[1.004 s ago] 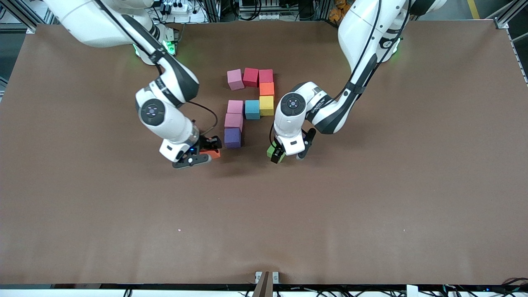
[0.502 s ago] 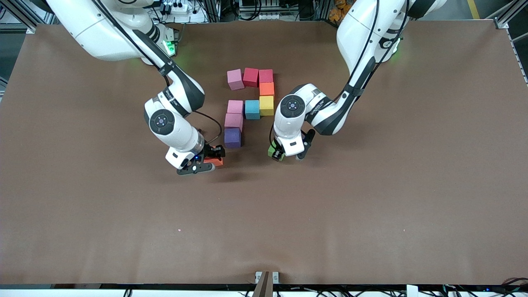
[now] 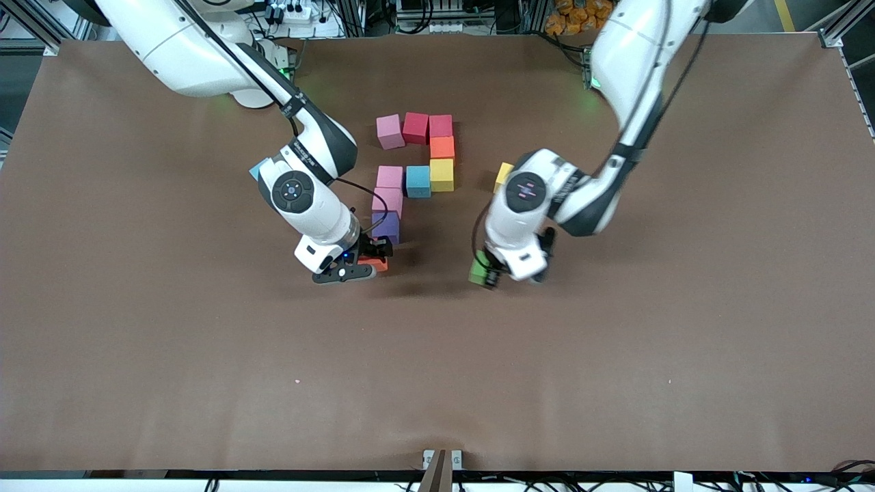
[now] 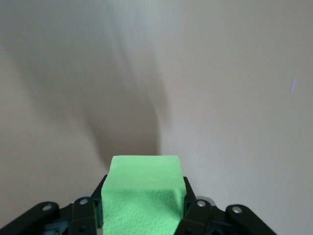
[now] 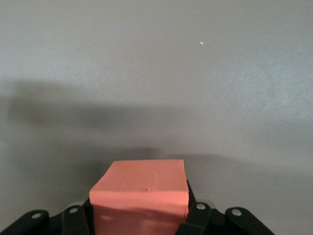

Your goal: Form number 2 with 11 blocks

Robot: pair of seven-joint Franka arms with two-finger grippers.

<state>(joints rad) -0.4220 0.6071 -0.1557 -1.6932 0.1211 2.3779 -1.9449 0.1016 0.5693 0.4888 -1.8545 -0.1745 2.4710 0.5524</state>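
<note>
Over the table (image 3: 683,307), left end effector (image 3: 493,273) grips green block (image 3: 480,268).

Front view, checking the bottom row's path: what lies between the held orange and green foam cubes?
Only bare brown table between orange foam cube and green foam cube, front view.

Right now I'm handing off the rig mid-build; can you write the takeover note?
Left gripper: shut on the green block, over bare table toward the left arm's end of the digit.
Right gripper: shut on the orange-red block, just nearer the camera than the purple block.
Done: nine blocks placed, three pink-red on top, orange, yellow, blue, two pink, purple.
Left: bottom row's last two cubes, both in hand.
Spare: yellow block beside the left arm.
</note>
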